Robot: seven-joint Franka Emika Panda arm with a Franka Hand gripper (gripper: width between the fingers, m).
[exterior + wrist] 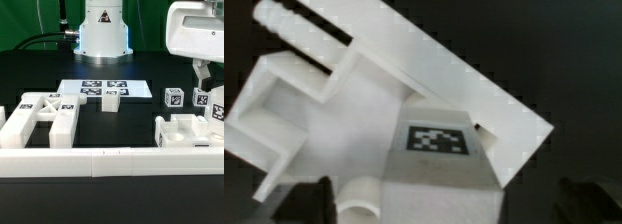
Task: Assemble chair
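My gripper (204, 80) hangs at the exterior view's right, above a white chair panel with raised walls (185, 132). In the wrist view my gripper (438, 205) is open around a small white square leg (441, 160) with a tag on its face. A round peg (367, 200) shows beside the leg. The dark fingers (299, 200) flank the leg. The panel (349, 90) lies below it. In the exterior view the leg (215, 108) sits just over the panel. Two small tagged cubes (173, 97) stand behind. The cross-braced frame (40, 118) lies at the left.
The marker board (95, 88) lies in the middle before the robot base (103, 30), with a small white block (110, 99) at its front edge. A long low white rail (110, 160) runs across the front of the black table.
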